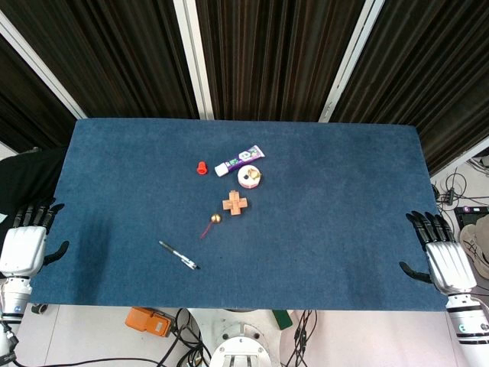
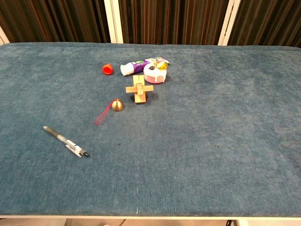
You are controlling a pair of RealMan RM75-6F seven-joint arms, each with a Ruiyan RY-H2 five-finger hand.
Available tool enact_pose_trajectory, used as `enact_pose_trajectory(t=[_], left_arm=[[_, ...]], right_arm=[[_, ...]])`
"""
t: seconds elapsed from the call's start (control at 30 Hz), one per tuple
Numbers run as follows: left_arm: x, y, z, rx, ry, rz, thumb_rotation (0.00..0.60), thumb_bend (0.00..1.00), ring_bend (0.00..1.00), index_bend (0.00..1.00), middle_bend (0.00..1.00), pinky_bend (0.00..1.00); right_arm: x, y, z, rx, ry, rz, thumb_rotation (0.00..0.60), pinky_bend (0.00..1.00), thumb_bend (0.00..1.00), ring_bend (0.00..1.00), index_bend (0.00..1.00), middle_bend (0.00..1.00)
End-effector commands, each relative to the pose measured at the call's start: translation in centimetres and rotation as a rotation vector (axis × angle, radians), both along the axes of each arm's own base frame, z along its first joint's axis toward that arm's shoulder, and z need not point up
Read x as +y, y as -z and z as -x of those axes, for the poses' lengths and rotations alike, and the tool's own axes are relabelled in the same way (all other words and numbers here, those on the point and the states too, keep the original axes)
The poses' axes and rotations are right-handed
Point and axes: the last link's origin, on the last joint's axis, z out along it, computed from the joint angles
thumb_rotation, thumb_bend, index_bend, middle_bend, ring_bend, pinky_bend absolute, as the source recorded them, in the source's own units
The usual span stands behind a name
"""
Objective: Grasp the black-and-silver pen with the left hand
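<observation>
Blue felt tabletop (image 1: 344,229), left robot hand (image 1: 27,237) and right robot hand (image 1: 439,256) at its near corners, both empty with fingers spread, wooden cross puzzle (image 1: 235,202) mid-table, black-and-silver pen (image 1: 179,255) lying untouched near the front-left edge, small brass bell (image 1: 215,219) between them

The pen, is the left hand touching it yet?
No, the pen lies alone on the blue cloth, well apart from the left hand at the table edge.

Head view: high, steep downward, whole table (image 1: 344,229). Chest view: lower, nearer, shallower; shares tabletop centre.
</observation>
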Motion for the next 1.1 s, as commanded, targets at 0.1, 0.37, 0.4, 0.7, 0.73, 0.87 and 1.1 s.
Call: enact_pose_trajectory(t=[0.1,0.37,0.4,0.7,0.73,0.87,1.1], left_arm=[[0.0,0.0,-0.1,-0.005,0.011,-0.006,0.600,0.24,0.00,0.16,0.09,0.08],[0.1,0.4,-0.1,-0.049,0.005,0.018,0.600,0.24,0.00,0.16,0.09,0.08],[0.1,0.5,-0.4,-0.071,0.014,0.026,0.600,0.24,0.00,0.16,0.09,0.08],[0.8,3.4,-4.4,-0.099,0.139,0.187,0.600,0.24,0.00,0.16,0.09,0.09],[1.0,3.7,-5.0,-0.099,0.152,0.201,0.600,0.24,0.00,0.16,0.09,0.09],[1.3,5.1,-7.7,-0.130,0.218,0.268,0.600,0.25,0.00,0.16,0.09,0.09],[1.3,8.0,-11.2,-0.143,0.309,0.393,0.600,0.26,0.00,0.20,0.09,0.10]], right_arm=[[0.1,-0.1,0.1,0.013,0.006,0.000,0.600,0.05,0.36,0.04,0.12,0.12],[0.1,-0.2,0.1,0.007,0.026,0.005,0.600,0.05,0.36,0.04,0.13,0.12],[0.1,-0.3,0.1,0.008,0.023,0.005,0.600,0.05,0.36,0.04,0.13,0.12],[0.2,-0.3,0.3,0.012,0.063,-0.009,0.600,0.05,0.36,0.03,0.14,0.12],[0.2,-0.3,0.3,0.015,0.062,-0.009,0.600,0.05,0.36,0.03,0.14,0.12],[0.2,-0.3,0.3,0.021,0.059,-0.008,0.600,0.05,0.36,0.03,0.14,0.12],[0.1,0.0,0.2,0.019,0.050,-0.019,0.600,0.05,0.36,0.03,0.16,0.12]])
